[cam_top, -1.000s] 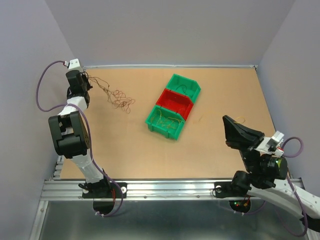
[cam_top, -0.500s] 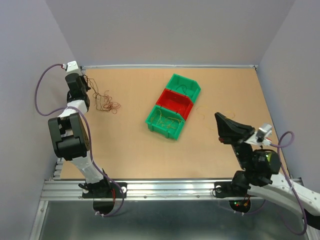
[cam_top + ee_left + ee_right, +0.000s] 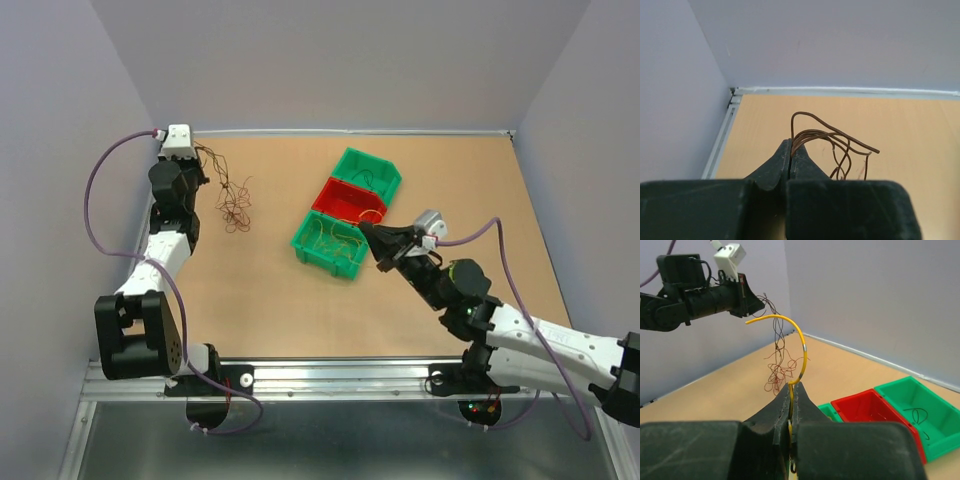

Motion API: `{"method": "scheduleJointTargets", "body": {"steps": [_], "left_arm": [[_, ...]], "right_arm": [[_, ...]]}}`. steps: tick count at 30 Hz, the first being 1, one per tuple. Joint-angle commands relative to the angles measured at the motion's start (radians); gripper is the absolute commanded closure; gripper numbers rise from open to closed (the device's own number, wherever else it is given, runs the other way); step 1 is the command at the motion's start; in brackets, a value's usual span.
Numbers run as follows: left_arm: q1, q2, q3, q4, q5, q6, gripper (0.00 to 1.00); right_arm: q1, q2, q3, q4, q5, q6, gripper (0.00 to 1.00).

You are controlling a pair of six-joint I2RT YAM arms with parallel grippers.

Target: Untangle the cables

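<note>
The red-brown clump (image 3: 236,205) of cables hung near the far left corner of the bench (image 3: 460,180). Its top strands were pinched in the left claw (image 3: 790,149), whose jaws were shut tight on them. Whether the lowest loops touched the surface I could not tell. One yellow cable (image 3: 802,347) was well clear of that clump, arching up out of the right claw (image 3: 791,390), which was closed on its lower end just beside the bins.

The step in hand looked like sorting this freed yellow cable. The near green bin (image 3: 303,243) already held yellow strands, so it probably belonged there. To do it well, the right claw would need to come low inside the bin walls before letting go, since so stiff and springy a wire could flick back out. The left claw would do best holding the clump high, so its loops dangled loose rather than re-knotting.

The three bins sat touching in a diagonal row, the red bin (image 3: 330,196) between the green ones. The far green bin (image 3: 396,176) held a dark strand (image 3: 918,415). The bench was a plain tan board with pale lavender walls (image 3: 330,60) on three sides and a metal rail (image 3: 340,377) along the near edge.
</note>
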Motion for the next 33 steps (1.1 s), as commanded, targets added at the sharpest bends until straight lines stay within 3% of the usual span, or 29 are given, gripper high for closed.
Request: {"method": "scheduleJointTargets", "body": {"steps": [1, 5, 10, 19, 23, 26, 33], "left_arm": [[-0.013, -0.081, -0.059, 0.113, 0.073, 0.029, 1.00], [-0.026, -0.130, -0.119, 0.171, 0.107, 0.034, 1.00], [-0.033, -0.158, -0.145, 0.195, 0.122, 0.034, 1.00], [-0.038, -0.170, -0.157, 0.205, 0.138, 0.034, 1.00], [-0.039, -0.165, -0.159, 0.205, 0.144, 0.037, 1.00], [-0.041, -0.161, -0.157, 0.205, 0.147, 0.039, 1.00], [-0.044, -0.150, -0.154, 0.205, 0.147, 0.042, 1.00]], "right_arm": [[0.004, 0.109, 0.127, 0.042, 0.013, 0.024, 0.99], [-0.001, 0.275, 0.198, 0.029, 0.093, 0.017, 0.99], [-0.060, 0.443, 0.345, -0.078, 0.004, 0.044, 0.99], [-0.290, 0.665, 0.518, -0.260, -0.405, 0.152, 0.99], [-0.306, 0.797, 0.630, -0.450, -0.508, 0.101, 0.99], [-0.306, 0.848, 0.718, -0.576, -0.513, 0.032, 1.00], [-0.306, 0.844, 0.696, -0.794, -0.453, -0.084, 0.97]]}}
